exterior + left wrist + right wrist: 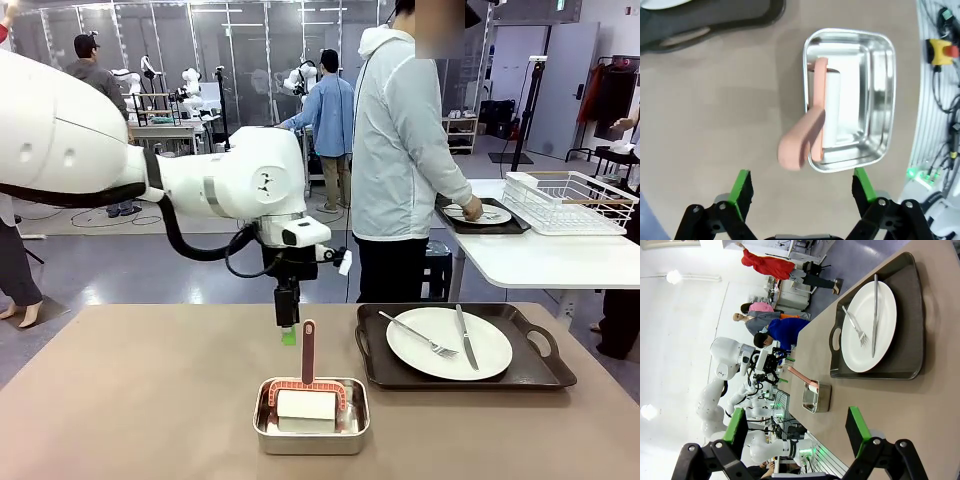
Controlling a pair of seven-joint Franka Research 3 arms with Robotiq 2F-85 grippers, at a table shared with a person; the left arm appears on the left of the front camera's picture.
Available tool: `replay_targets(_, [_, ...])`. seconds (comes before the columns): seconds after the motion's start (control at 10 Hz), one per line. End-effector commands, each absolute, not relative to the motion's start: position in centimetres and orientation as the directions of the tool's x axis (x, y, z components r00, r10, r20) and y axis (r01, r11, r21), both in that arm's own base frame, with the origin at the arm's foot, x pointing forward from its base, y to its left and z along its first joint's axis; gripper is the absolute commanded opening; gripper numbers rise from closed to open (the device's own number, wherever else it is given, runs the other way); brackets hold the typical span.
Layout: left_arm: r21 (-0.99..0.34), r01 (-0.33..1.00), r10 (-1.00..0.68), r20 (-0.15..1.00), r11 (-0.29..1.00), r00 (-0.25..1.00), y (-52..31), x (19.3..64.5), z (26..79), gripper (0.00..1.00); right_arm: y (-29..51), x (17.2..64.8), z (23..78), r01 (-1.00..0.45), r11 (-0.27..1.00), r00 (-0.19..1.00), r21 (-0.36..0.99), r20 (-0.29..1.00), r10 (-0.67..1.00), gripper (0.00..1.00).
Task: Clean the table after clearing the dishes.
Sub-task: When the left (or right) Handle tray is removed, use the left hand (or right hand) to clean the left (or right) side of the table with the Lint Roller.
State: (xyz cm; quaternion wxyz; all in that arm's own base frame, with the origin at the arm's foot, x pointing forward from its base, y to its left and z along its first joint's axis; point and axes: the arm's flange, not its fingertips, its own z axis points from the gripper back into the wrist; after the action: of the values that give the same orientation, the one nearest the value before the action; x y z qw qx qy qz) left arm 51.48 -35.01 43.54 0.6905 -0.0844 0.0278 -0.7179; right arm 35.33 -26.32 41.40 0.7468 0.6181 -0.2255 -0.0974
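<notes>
On the beige table a dark tray carries a white plate with a fork and a knife. A second plate lies on a tray on the white table beyond, under the person's hand. My left gripper hangs open, pointing down, just above and behind the steel pan. In the left wrist view the left gripper is open over bare table, just short of the pan and the pink handle. My right gripper is open and holds nothing, off the table's right side, looking at the plate.
The pan holds a white cleaning block with a pink handle standing up. A white wire rack sits on the white table at the back right. The person stands at the far side between the two tables. The table's left half is bare.
</notes>
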Motion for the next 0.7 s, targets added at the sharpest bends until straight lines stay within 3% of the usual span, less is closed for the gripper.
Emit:
replay_targets(0.0, [-0.181, 0.983, -0.999, 0.028, -0.037, -0.032, -36.8, 52.5, 43.6, 1.00, -26.3, 35.3, 41.7, -0.142, 0.212, 0.877, 0.967, 0.222, -0.426, 1.00])
replay_targets(0.6, [-0.295, 0.950, -0.994, -0.005, -0.099, -0.105, -39.3, 53.1, 41.2, 1.00, -26.3, 35.3, 41.7, -0.142, 0.212, 0.877, 0.967, 0.222, -0.426, 1.00])
